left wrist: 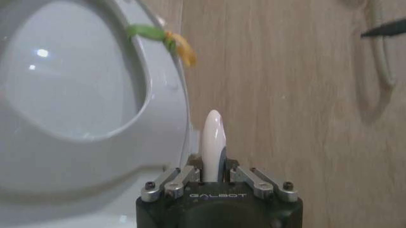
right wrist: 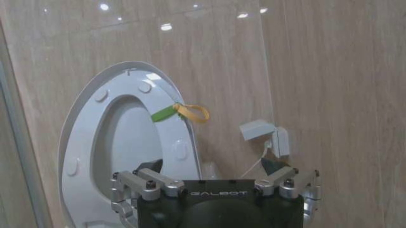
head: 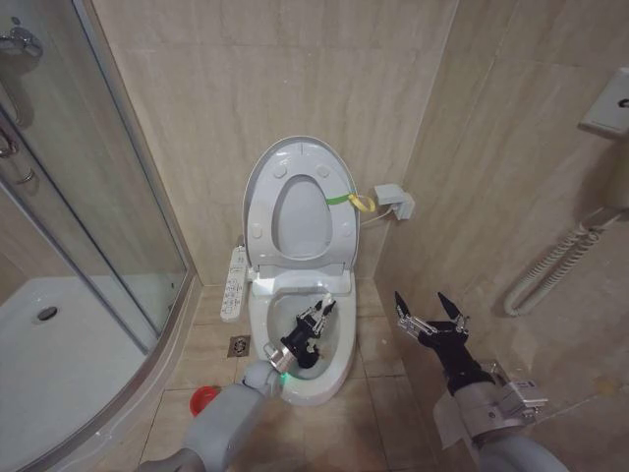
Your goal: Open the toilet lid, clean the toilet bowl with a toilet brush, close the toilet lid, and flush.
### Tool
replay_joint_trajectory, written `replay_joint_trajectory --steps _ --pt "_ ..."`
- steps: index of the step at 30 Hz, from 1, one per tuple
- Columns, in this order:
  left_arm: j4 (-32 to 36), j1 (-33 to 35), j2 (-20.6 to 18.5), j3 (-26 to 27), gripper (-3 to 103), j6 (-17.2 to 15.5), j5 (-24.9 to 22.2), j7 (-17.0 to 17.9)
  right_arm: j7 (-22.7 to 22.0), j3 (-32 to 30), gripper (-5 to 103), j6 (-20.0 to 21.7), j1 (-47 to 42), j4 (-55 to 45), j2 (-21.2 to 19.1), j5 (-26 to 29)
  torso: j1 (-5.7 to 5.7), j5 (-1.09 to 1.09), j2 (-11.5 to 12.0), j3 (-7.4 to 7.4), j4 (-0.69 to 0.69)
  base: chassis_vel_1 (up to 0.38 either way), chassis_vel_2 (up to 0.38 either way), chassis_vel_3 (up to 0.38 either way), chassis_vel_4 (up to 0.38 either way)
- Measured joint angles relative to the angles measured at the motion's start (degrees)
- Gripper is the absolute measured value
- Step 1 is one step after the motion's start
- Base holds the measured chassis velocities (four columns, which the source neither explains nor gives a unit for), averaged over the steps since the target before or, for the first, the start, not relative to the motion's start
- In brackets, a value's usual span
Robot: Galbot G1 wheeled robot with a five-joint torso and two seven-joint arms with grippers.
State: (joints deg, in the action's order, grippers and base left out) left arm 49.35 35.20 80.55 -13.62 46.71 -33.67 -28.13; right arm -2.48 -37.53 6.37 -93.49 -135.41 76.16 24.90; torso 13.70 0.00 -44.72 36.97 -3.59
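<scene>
Over the toilet bowl [head: 339, 366], the left gripper [head: 313, 326] hangs low inside the rim, wrist about level. Fingers clamped on the toilet brush [left wrist: 212, 142]: white handle tip pokes up between them in the left wrist view. Bristle head visible below the claw, down in the bowl.

Toilet lid [head: 257, 177] raised, seat ring [head: 339, 231] folded up against it, both leaning on the wall behind and above the claw. Green and yellow tie [head: 352, 201] on the seat's edge. Button panel [head: 234, 283] beside the bowl, to the claw's left.

Right gripper [head: 430, 315] idle, off to the right of the bowl above the floor tiles, fingers spread wide, holding nothing.

Step in hand, by my reading: scrubbing the bowl. Lid-opening done; closing and flushing not yet. Next move likely calls for sweeping the head around the inner wall without knocking the rim.

Containers: bowl holds the claw and brush. Red cup holder [head: 204, 398] on the floor, nearer me and left of the claw, apparently empty.
</scene>
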Motion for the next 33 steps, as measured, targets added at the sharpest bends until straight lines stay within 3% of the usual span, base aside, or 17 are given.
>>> replay_joint_trajectory --steps 6,11,18,23,27,33 --pt "2.7 -0.9 1.5 -0.1 21 0.0 0.0 0.0 0.0 0.0 100 0.0 0.0 0.0 0.0 0.0 0.00 0.00 0.0 0.00 -0.02 0.000 0.000 0.000 0.000" --pt "-4.1 -1.7 4.7 0.3 21 0.0 -0.5 -0.4 0.0 0.0 100 0.0 0.0 0.0 0.0 0.0 0.00 0.00 0.0 0.00 -0.02 0.000 0.000 0.000 0.000" --pt "-8.0 -2.0 4.9 0.5 21 0.1 -1.7 -1.8 0.0 0.0 100 0.0 0.0 0.0 0.0 0.0 0.00 0.00 0.0 -0.01 -0.02 0.000 0.000 0.000 0.000" --pt "1.6 0.7 0.9 -2.4 21 -1.5 -2.1 0.0 0.0 0.0 100 0.0 0.0 0.0 0.0 0.0 0.00 0.01 0.0 -0.01 0.01 0.000 0.000 0.000 0.000" --pt "4.1 0.9 1.0 -3.0 21 -1.7 -2.0 0.6 0.0 0.0 100 0.0 0.0 0.0 0.0 0.0 0.00 0.00 0.0 -0.01 -0.01 0.000 0.000 0.000 0.000" --pt "-3.7 0.1 3.4 -0.9 21 -0.1 -1.0 -1.0 0.0 0.0 100 0.0 0.0 0.0 0.0 0.0 0.00 -0.01 0.0 -0.01 -0.03 0.000 0.000 0.000 0.000"
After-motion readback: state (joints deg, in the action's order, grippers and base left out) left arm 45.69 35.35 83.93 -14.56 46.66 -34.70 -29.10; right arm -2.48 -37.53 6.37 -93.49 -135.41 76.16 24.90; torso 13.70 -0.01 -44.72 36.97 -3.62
